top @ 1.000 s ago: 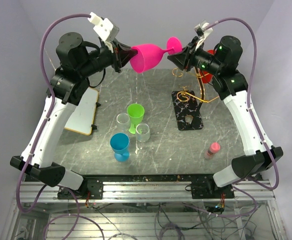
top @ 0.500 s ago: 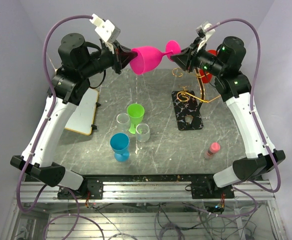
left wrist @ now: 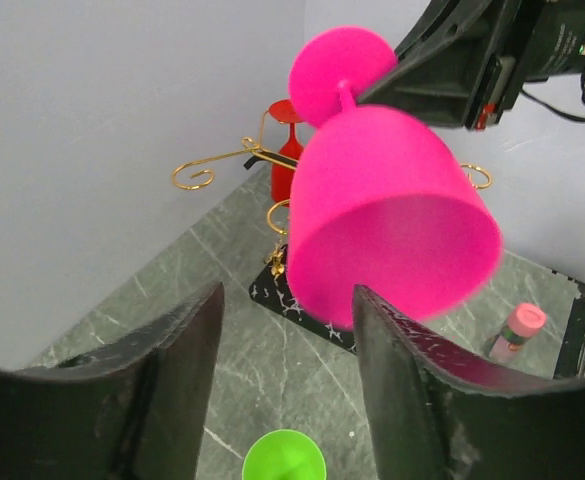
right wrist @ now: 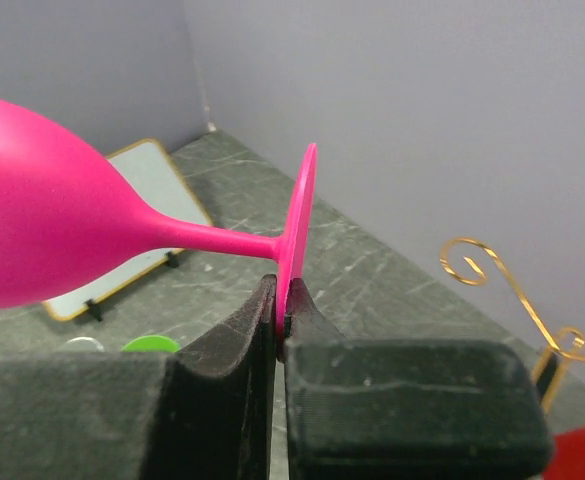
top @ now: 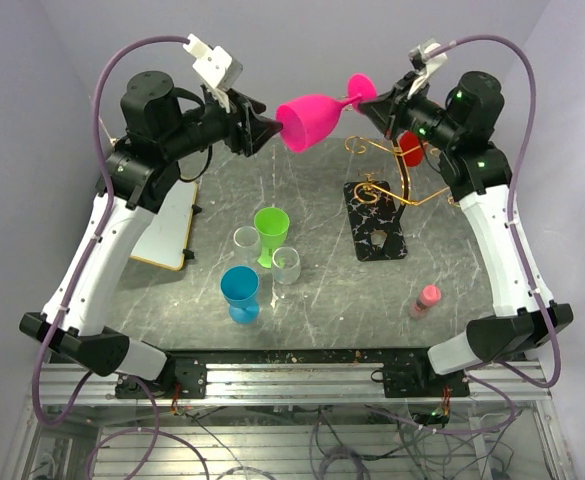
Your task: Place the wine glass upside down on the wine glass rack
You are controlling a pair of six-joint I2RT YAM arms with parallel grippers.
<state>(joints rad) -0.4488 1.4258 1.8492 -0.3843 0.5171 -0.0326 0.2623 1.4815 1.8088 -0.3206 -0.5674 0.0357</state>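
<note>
Grey desk (top: 322,300) lies well below: right jaws pinch shut on the foot of the wine glass (top: 317,118), held sideways aloft, left jaws gaping empty beside its bowl. Gripping the foot probably frees the stem for the wine glass rack (top: 376,225), just to its right.

The top camera hangs high over the near edge and looks down on the whole table (top: 312,290), near edge at 6 o'clock, wall (top: 302,40) at 12. The left wrist camera rides at 10 o'clock and faces 3, peering out between the left fingers (left wrist: 162,400), the glass (left wrist: 392,220) close in. The right wrist camera, at 2 o'clock, faces 9, the right fingers (right wrist: 227,375) almost against the lens. All three catch the glass, the green cup (top: 271,225) and the rack (top: 377,222)
</note>
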